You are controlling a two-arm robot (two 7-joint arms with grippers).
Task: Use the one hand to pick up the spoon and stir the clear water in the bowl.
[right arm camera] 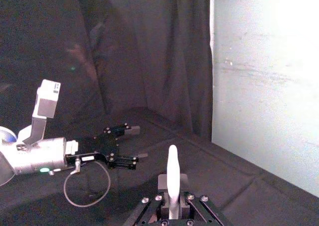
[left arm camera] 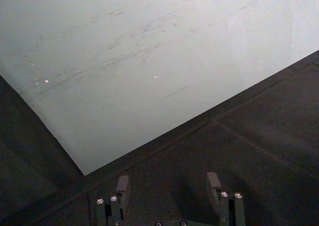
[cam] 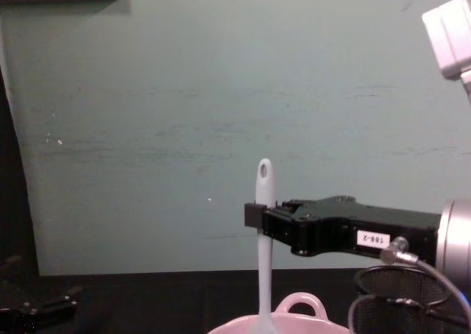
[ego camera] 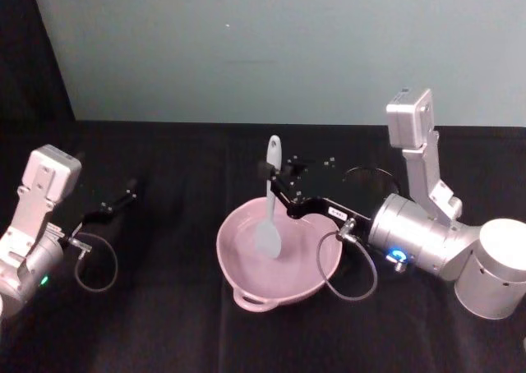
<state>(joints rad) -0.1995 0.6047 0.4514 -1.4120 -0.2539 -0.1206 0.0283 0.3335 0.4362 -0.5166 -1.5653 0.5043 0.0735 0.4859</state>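
The pale pink bowl (ego camera: 233, 268) sits at the table's middle, its loop handle (cam: 300, 303) toward me. The white spoon (ego camera: 269, 213) stands nearly upright with its blade down inside the bowl and the holed handle tip (cam: 264, 173) on top. My right gripper (ego camera: 276, 181) reaches in from the right and is shut on the spoon's handle (right arm camera: 172, 172), above the bowl's far rim. Parked low at the left of the table, my left gripper (ego camera: 123, 199) is open, with nothing between its fingers (left arm camera: 123, 185).
A black wire-mesh cup (cam: 401, 297) stands to the right of the bowl, behind my right arm. Black cloth covers the table (ego camera: 148, 324), and a pale green wall (ego camera: 271, 52) backs it. Cable loops hang from both wrists.
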